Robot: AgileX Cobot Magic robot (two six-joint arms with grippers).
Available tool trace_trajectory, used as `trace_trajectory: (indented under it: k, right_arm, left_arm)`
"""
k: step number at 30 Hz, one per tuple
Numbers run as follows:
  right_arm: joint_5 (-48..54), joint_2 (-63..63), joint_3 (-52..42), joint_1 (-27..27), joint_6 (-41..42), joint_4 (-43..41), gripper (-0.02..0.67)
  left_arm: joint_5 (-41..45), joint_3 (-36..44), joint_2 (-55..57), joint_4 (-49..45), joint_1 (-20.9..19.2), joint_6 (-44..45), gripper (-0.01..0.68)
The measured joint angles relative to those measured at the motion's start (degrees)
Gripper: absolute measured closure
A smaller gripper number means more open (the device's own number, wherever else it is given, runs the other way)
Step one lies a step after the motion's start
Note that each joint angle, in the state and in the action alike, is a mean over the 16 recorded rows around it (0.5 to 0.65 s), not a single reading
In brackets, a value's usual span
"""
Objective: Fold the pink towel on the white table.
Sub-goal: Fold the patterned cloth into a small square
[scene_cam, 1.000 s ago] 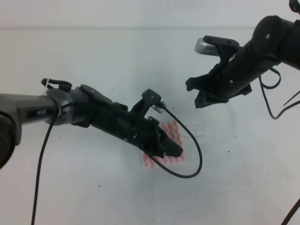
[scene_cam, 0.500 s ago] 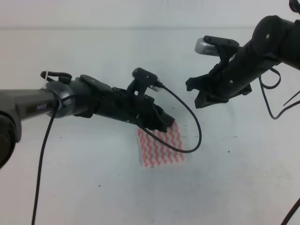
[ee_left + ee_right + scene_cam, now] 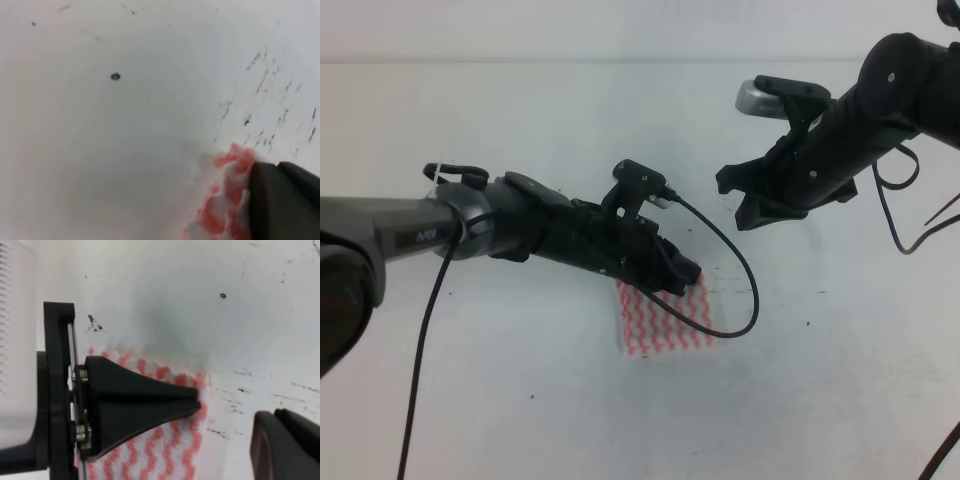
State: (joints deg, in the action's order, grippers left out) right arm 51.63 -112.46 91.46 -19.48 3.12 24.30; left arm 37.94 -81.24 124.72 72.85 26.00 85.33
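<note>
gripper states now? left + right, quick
Left gripper: shut, fingertips at the far edge of the pink towel; whether it grips cloth cannot be told.
Right gripper: open, holding nothing, up off the white table.

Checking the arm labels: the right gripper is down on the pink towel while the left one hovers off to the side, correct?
Swapped. In the exterior high view the left gripper is down on the pink towel, and the right gripper hovers off to the side above the white table.
</note>
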Motion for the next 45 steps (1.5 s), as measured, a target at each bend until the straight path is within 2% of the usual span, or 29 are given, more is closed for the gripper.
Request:
trace_trajectory:
  k: [17, 35, 45]
  right_arm:
    - [0.01, 0.14, 0.01, 0.01, 0.00, -0.01, 0.651]
    - [0.16, 0.14, 0.01, 0.01, 0.00, -0.15, 0.651]
    - [0.21, 0.32, 0.02, 0.02, 0.00, -0.10, 0.651]
  left_arm:
    - [2.70, -2.58, 0.63, 0.01, 0.15, -0.01, 0.673]
    - [12.16, -3.56, -0.56, -17.03, 0.16, -12.71, 0.673]
    - [12.14, -3.73, 0.62, -15.34, 0.15, -12.76, 0.673]
